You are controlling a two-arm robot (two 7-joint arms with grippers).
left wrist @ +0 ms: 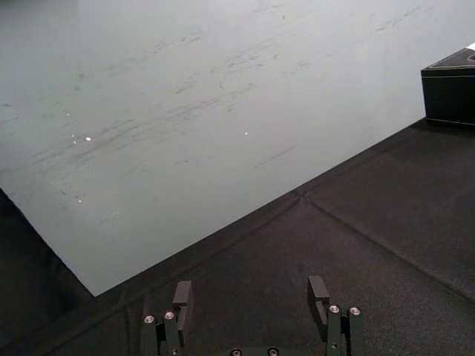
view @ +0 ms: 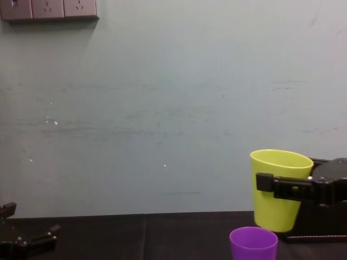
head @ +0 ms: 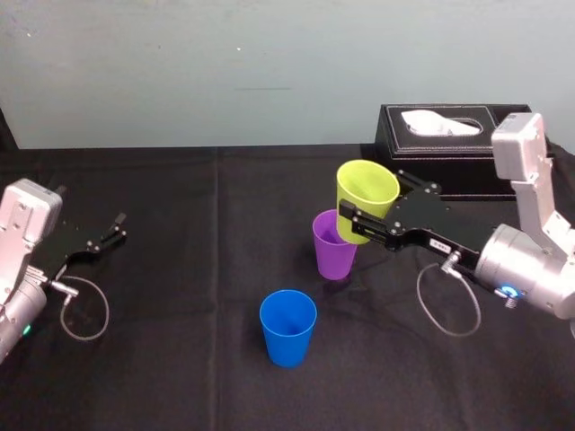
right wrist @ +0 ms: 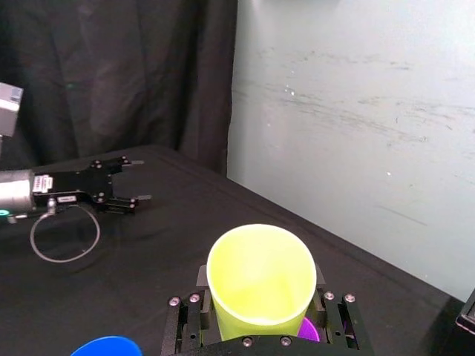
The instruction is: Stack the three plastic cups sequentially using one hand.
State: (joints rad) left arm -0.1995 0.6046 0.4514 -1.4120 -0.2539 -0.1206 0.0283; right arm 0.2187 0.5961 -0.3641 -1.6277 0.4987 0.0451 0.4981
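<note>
A black-clothed bench (head: 180, 269) fills the scene. Every place below is given from the purple cup (head: 334, 256), which stands upright on it near the middle.

Behind that cup and to its right sits a black tissue box (head: 449, 144), near the wall. The right pincer (head: 359, 215) reaches in from the purple cup's right, clenched on the side of a yellow-green cup (head: 367, 193). It holds that cup upright and off the bench, just above the purple cup and a little behind and to its right. The left pincer (head: 112, 232) lies well to the purple cup's left, fingers spread, grasping nothing. A blue cup (head: 287, 328) stands alone in front of the purple cup and slightly left, apart from it.

The step in hand looks to be nesting yellow-green into purple. To do it well, bring the held cup's base squarely over the purple mouth, keep it level and lower it straight. A glancing touch on the rim would likely tip so light a cup. Let go only once it has seated.

No brand or wording can be read. A small pale label on the right pincer's body is too small to make out.
</note>
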